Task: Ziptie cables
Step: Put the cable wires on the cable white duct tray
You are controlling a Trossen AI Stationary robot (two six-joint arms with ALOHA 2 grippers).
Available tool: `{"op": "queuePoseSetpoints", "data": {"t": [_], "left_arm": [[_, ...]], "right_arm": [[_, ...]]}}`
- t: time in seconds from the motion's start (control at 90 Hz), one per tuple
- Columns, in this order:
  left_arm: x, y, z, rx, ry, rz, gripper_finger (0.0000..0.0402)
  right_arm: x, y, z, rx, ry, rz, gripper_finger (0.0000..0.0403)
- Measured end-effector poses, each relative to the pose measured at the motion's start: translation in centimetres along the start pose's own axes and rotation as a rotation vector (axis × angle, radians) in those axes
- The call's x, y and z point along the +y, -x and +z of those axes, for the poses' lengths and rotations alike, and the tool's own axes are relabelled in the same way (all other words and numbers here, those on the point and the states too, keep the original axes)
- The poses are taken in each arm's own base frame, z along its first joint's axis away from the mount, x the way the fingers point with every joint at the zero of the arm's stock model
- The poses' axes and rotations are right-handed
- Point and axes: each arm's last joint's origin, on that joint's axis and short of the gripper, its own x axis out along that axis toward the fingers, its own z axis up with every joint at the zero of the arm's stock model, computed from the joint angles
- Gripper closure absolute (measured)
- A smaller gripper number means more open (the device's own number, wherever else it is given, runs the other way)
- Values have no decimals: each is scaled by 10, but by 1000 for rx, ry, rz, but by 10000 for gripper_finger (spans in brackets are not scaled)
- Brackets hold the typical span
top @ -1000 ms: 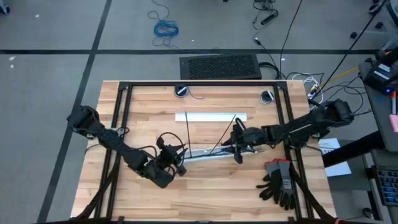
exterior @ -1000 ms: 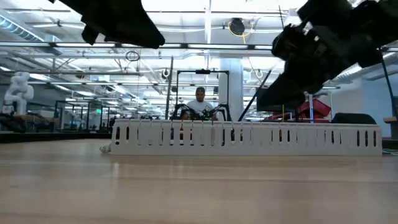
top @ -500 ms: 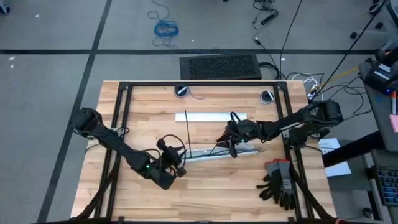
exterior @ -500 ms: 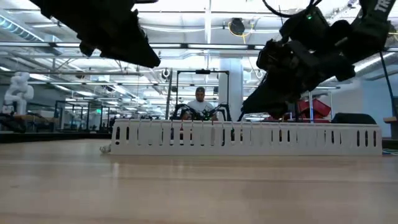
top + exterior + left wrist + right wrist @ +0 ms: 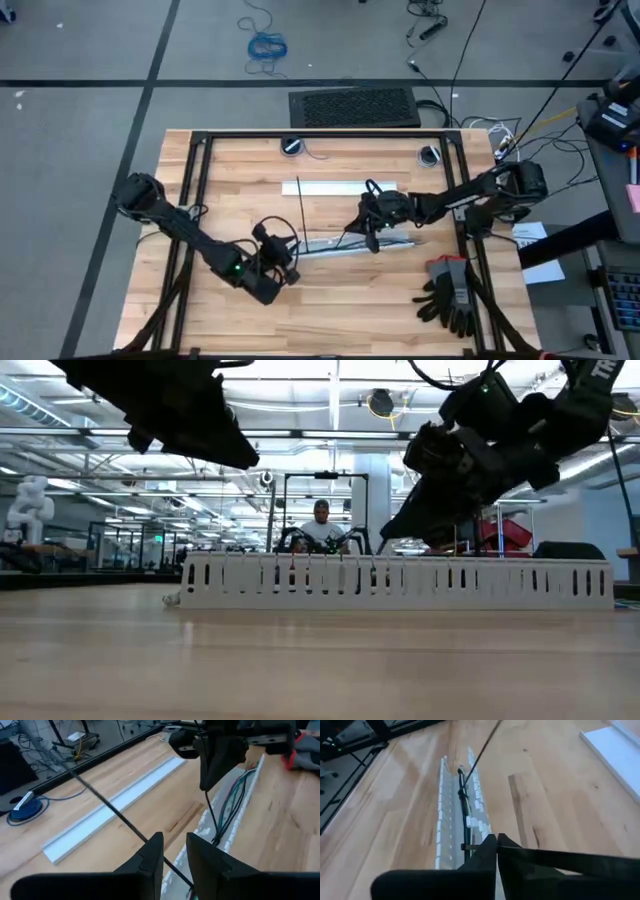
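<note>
The cables [image 5: 235, 795] lie inside a white slotted duct [image 5: 340, 247] at mid-table. One ziptie [image 5: 210, 810] rises from the bundle [image 5: 463, 795] to my right gripper [image 5: 372, 238], which is shut on it above the duct. The other ziptie [image 5: 301, 215] is a straight dark strip that runs from the far side toward my left gripper [image 5: 288, 262]. It passes between that gripper's open fingers [image 5: 155, 855]. I cannot tell whether they touch it. My right gripper pinches the ziptie partway along its length [image 5: 530, 854] between its two shut fingers, which lie across the strip. The fingers slant down from the table's right. One stretch sticks out sideways [image 5: 600, 860]. The other runs down to the cables in the duct [image 5: 216, 839].
A flat white strip [image 5: 340, 187] lies beyond the duct. Black and grey gloves [image 5: 450, 295] sit at the near right corner. A black frame [image 5: 320, 135] borders the table, with two round fittings [image 5: 291, 146] near its far edge. Bare wood lies toward the near edge.
My right gripper has gone toward the table's left along the duct, and has shut on the ziptie. My left gripper has drawn back a little toward the near edge.
</note>
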Motion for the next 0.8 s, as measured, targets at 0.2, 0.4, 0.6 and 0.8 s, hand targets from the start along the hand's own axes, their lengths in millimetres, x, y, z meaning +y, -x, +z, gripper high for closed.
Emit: {"op": "queuePoseSetpoints", "data": {"t": [0.2, 0.4, 0.6, 0.8], "left_arm": [[0, 0, 0, -1, 4, 0, 318], [0, 0, 0, 0, 5, 0, 318], [0, -1, 1, -1, 4, 1, 318], [0, -1, 1, -1, 6, 1, 318]], "right_arm": [[4, -6, 18, 46, 78, 13, 402], [7, -8, 31, 73, 138, 16, 403], [8, -24, 34, 96, 174, 43, 403], [12, -57, 30, 179, 218, 64, 403]]}}
